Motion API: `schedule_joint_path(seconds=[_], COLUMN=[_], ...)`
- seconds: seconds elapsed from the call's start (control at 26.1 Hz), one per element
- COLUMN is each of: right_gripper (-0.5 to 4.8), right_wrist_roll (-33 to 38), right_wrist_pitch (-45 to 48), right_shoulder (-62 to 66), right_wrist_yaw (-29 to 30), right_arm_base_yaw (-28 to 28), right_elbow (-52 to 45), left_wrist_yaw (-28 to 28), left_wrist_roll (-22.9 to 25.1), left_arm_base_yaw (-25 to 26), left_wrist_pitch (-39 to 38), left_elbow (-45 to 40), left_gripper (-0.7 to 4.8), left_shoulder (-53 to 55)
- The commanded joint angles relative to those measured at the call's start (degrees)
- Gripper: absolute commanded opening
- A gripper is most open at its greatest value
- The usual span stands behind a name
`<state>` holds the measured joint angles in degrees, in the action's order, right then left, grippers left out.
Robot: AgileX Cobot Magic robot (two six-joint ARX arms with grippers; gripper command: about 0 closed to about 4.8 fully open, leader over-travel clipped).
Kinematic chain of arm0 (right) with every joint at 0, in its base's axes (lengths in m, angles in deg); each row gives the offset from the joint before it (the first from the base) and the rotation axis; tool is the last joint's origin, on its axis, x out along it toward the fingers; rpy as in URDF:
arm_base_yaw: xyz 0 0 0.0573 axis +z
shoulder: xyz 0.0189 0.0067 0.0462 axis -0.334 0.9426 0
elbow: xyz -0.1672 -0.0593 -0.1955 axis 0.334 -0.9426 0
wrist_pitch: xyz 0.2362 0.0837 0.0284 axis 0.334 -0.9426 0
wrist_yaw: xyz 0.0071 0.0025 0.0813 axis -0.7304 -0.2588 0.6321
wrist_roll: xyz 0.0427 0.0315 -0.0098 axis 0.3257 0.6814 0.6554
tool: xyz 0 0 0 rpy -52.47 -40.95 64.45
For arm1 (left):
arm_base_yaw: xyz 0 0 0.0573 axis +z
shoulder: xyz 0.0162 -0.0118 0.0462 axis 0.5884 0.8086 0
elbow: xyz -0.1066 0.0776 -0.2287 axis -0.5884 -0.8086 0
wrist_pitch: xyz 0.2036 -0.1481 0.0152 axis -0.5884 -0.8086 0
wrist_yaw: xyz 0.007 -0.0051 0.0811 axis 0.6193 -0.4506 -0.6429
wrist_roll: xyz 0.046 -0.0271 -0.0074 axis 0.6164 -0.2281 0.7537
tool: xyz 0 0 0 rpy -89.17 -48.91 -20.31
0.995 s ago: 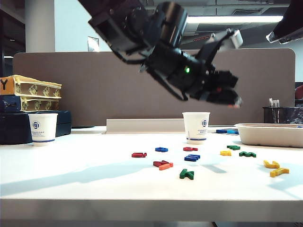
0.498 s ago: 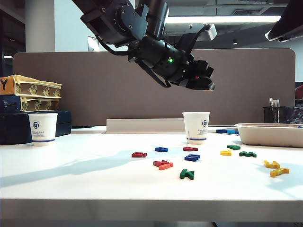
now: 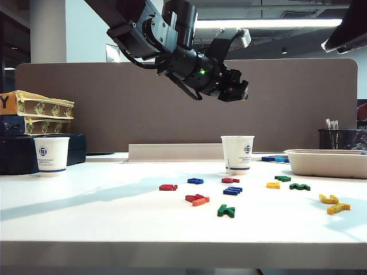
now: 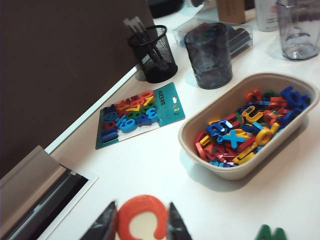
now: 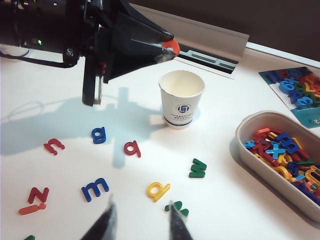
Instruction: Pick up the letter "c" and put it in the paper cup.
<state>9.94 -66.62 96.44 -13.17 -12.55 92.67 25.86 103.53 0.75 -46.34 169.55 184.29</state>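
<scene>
Our left gripper (image 4: 141,231) fingers hold the letter "c" (image 4: 141,219) high above the paper cup (image 5: 182,99); released off-centre, it may miss. Right gripper (image 5: 141,219) fingers partly open, empty.

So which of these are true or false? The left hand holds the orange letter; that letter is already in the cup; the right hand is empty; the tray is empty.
1. The left hand grips the letter "c". True.
2. The letter already lies in the paper cup. False: it is held in the air, above and beside the cup.
3. The right hand is open and holds nothing. True.
4. The beige tray is empty. False: it is full of coloured letters.
</scene>
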Motion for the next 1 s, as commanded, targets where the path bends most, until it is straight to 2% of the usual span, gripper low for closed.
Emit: schedule_joint_path(seconds=[0.04,0.5,0.73,1.0], right_gripper=[1.31,1.31,1.31,1.31], right_wrist_roll=[-0.1,-0.1,-0.2,-0.2], right_wrist_pitch=[0.4,-0.7,-0.6,-0.5], right_shoulder=[0.1,1.2,2.3,2.8], right_wrist_yaw=[-0.1,-0.1,-0.1,-0.1], right_arm_base_yaw=[0.0,0.0,0.6,0.7], right_elbow=[0.3,0.3,0.2,0.2], left_wrist_yaw=[0.0,1.6,4.2,4.2], left_wrist_roll=[0.1,-2.0,-6.3,-6.9], left_arm_base_yaw=[1.1,2.9,3.6,3.6], left_wrist_pitch=[1.3,9.3,8.8,5.8], left_elbow=[1.9,2.2,8.2,10.3], left_gripper=[1.06,1.06,1.06,1.06], left_shoulder=[2.2,8.5,12.2,13.4])
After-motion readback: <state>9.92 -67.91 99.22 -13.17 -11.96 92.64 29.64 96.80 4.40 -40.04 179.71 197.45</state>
